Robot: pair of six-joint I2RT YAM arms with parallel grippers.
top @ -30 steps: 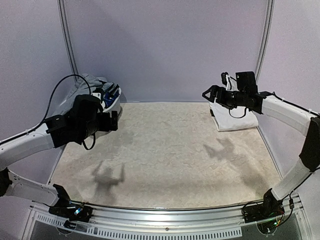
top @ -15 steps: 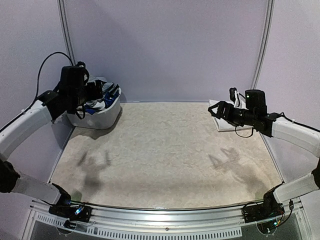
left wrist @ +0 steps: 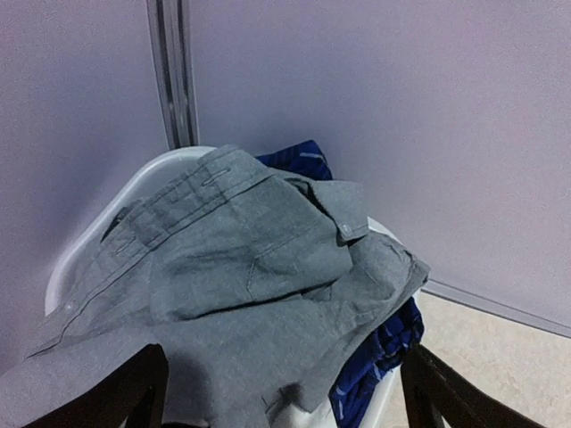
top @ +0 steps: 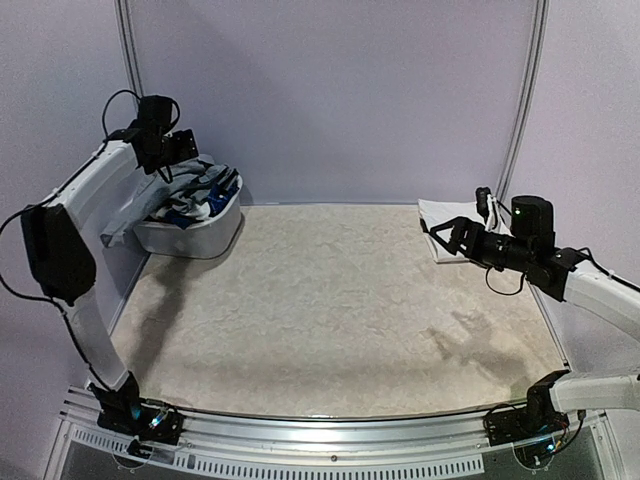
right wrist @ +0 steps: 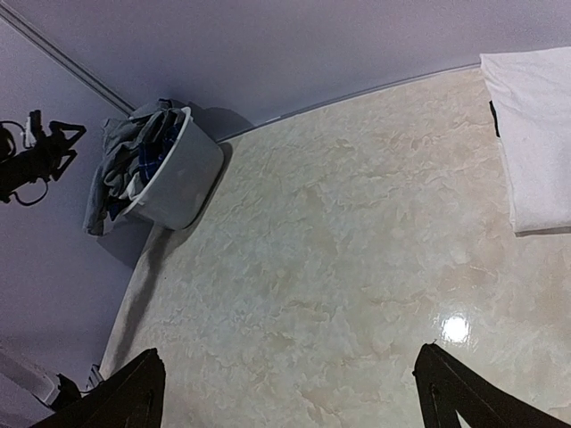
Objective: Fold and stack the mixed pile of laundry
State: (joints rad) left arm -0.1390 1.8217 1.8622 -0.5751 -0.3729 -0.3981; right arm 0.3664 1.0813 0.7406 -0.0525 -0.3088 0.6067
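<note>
- left gripper (top: 178, 152) has swung off the table (top: 330, 300) and now hangs right above the basket (top: 205, 238), jaws spread wide, nothing held
- laundry pile (left wrist: 232, 267) sits heaped in the basket: grey shirt (left wrist: 268, 241) on top and spilling over the rim, blue plaid piece (left wrist: 379, 348) under it
- right gripper (top: 452, 237) has pulled back, well apart from the basket on the opposite side of the table, jaws wide, empty
- folded white piece (right wrist: 535, 134) lies flat at the far corner across from the basket, released
- judgement: one item looks done, and the left arm is lined up to pick the grey shirt next
</note>
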